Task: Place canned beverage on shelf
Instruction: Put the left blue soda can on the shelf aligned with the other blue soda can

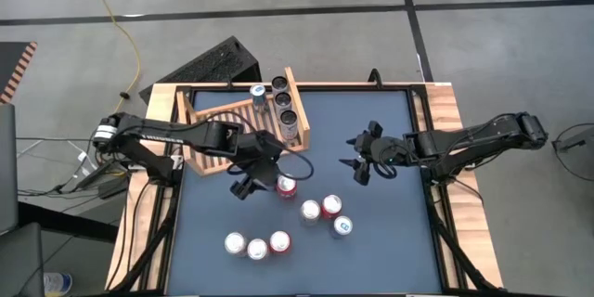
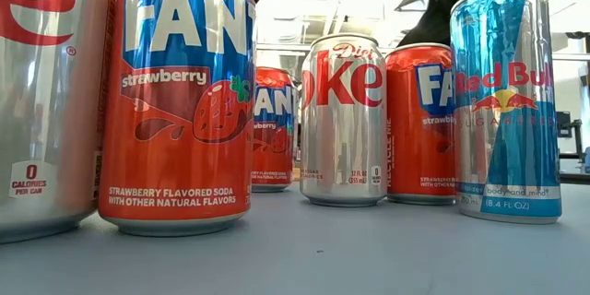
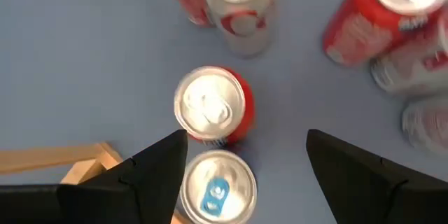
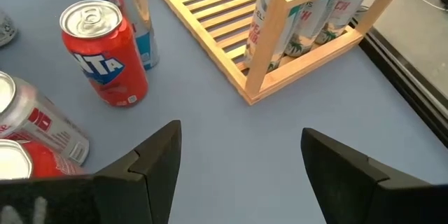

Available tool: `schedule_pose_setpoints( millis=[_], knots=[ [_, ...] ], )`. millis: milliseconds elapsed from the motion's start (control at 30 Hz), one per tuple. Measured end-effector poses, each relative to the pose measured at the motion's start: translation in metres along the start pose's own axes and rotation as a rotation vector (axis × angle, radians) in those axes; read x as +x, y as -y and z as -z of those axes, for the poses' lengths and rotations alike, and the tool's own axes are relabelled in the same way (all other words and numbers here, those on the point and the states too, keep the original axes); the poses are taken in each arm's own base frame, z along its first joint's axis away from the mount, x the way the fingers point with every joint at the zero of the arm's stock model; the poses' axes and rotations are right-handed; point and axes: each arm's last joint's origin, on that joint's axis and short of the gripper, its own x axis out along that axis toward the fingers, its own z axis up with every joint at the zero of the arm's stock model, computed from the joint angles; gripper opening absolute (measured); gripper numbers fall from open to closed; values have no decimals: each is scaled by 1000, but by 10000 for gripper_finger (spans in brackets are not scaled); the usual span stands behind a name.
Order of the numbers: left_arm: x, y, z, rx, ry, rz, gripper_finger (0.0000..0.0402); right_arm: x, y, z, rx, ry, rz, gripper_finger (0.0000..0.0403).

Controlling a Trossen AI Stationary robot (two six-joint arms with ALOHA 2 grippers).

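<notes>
the left gripper [image 1: 252, 178] hangs spread beside a red can [image 1: 287, 186], near the shelf [image 1: 213, 114]; the right gripper [image 1: 360, 156] waits spread.

Open mat [image 1: 390, 223] right of the can cluster [image 1: 320, 209]; 3 dark cans [image 1: 284, 100] along the shelf [image 1: 209, 116] right board.

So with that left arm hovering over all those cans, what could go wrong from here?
The left tool, open, hangs right beside a red can; coming down a little off, a finger could tip it over. The shelf already holds cans along one side board, so a new can set in carelessly might knock into them. The other loose cans stand close together, and one falling could topple its neighbours. The right tool waits open, clear of them.
</notes>
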Motion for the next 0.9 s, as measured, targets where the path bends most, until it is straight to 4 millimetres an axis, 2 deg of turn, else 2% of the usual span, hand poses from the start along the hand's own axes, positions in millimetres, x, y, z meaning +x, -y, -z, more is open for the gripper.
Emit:
schedule_pose_setpoints(
  millis=[233, 567, 900],
  knots=[
    [12, -9, 8, 38, -62, 7, 280, 0, 0, 0, 1, 0, 1, 276],
    [40, -20, 20, 33, -155, 48, 280, 0, 0, 0, -1, -4, 3, 276],
    [40, -22, 25, 28, -173, 62, 278, 0, 0, 0, -2, -5, 3, 276]
  ],
)
